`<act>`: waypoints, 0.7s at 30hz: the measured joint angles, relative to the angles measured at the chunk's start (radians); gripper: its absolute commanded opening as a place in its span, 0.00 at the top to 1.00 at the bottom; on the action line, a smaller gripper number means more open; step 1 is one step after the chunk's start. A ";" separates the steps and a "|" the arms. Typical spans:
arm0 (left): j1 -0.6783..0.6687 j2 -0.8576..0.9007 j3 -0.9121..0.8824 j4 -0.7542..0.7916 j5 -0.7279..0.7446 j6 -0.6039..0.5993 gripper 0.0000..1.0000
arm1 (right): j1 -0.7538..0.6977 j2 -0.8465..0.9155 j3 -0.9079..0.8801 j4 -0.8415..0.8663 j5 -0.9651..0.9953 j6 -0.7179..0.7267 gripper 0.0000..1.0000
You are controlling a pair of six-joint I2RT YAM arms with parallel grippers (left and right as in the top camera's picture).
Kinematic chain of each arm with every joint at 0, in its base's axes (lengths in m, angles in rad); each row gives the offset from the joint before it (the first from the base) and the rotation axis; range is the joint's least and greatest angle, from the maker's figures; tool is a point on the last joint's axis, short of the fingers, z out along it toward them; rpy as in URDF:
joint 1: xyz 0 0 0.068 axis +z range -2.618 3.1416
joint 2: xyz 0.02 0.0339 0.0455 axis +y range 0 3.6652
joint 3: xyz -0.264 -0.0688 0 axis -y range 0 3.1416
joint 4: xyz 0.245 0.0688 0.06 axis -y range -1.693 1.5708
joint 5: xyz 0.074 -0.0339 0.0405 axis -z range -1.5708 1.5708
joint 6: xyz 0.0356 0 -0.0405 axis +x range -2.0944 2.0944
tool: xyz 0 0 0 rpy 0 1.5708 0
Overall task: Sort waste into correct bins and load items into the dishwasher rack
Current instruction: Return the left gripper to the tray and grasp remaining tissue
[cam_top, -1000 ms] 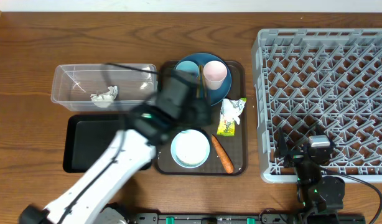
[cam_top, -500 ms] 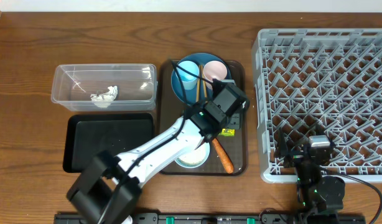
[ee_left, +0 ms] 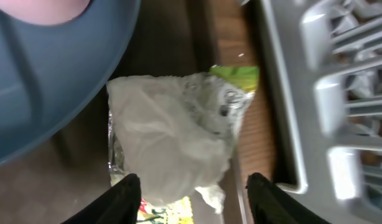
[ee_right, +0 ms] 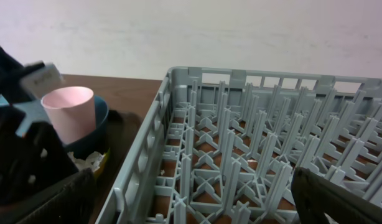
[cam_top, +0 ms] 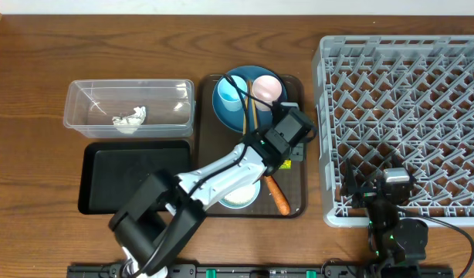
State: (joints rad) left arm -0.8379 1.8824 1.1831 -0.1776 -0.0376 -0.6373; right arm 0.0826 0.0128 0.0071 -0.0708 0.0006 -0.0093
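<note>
My left gripper is open and hovers over the crinkled yellow-green wrapper at the right side of the brown serving tray. In the left wrist view the wrapper shows a pale crumpled face between my open fingers, untouched. The blue plate holds a light-blue cup, a pink cup and chopsticks. The carrot lies beside the white bowl, half hidden by my arm. The clear tub holds white tissue. My right gripper is open over the rack.
The black tray sits in front of the clear tub. The brown serving tray lies between the bins and the grey rack. The rack's wall stands close to the right of the wrapper. The right arm rests at the rack's front edge.
My left arm has swung right from beside the clear tub to above the wrapper, then edged a little further right. The right arm has not moved.
</note>
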 measured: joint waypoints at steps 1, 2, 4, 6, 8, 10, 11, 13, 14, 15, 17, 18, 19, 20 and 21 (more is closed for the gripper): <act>0.000 0.010 0.000 0.000 -0.003 -0.004 0.51 | 0.000 0.000 0.000 0.000 0.000 0.000 0.01; 0.000 0.017 0.000 0.001 -0.008 -0.009 0.56 | 0.000 0.000 0.000 0.000 0.000 0.000 0.01; 0.000 0.030 0.000 0.001 -0.020 -0.018 0.75 | 0.000 0.000 0.000 0.000 0.000 0.000 0.01; 0.000 0.035 0.000 0.001 -0.030 -0.018 0.80 | 0.000 0.000 0.000 0.000 0.000 0.000 0.01; 0.000 0.035 0.000 0.002 -0.038 -0.017 0.81 | 0.000 0.000 0.000 0.000 0.000 0.000 0.01; 0.000 0.035 0.000 0.002 -0.043 -0.017 0.86 | 0.000 0.000 0.000 0.000 0.000 0.000 0.01; 0.000 0.035 0.000 0.002 -0.045 -0.021 0.89 | 0.000 0.000 0.000 0.000 0.000 0.000 0.01; 0.000 0.035 0.000 0.001 -0.047 -0.019 0.94 | 0.000 0.000 0.000 0.000 0.000 0.000 0.01; 0.000 0.035 0.000 -0.004 -0.048 -0.019 0.94 | 0.000 0.000 0.000 0.000 0.000 0.000 0.01; 0.000 0.034 0.000 -0.014 -0.048 -0.017 0.94 | 0.000 0.000 0.000 0.000 0.000 0.000 0.01; 0.000 0.023 0.000 -0.045 -0.048 -0.017 0.94 | 0.000 0.000 0.000 0.000 0.000 0.000 0.01; 0.000 0.016 0.000 -0.059 -0.048 -0.017 0.94 | 0.000 0.000 0.000 0.000 0.000 0.000 0.01; 0.000 0.000 0.000 -0.077 -0.048 -0.017 0.94 | 0.000 0.000 0.000 0.000 0.000 0.000 0.01; 0.000 -0.020 0.000 -0.096 -0.048 -0.017 0.94 | 0.000 0.000 0.000 0.000 0.000 0.000 0.01; 0.000 -0.042 0.000 -0.113 -0.048 -0.017 0.94 | 0.000 0.000 0.000 0.000 0.000 0.000 0.01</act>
State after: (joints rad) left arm -0.8379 1.8408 1.1831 -0.2905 -0.0860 -0.6544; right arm 0.0826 0.0128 0.0071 -0.0704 0.0002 -0.0093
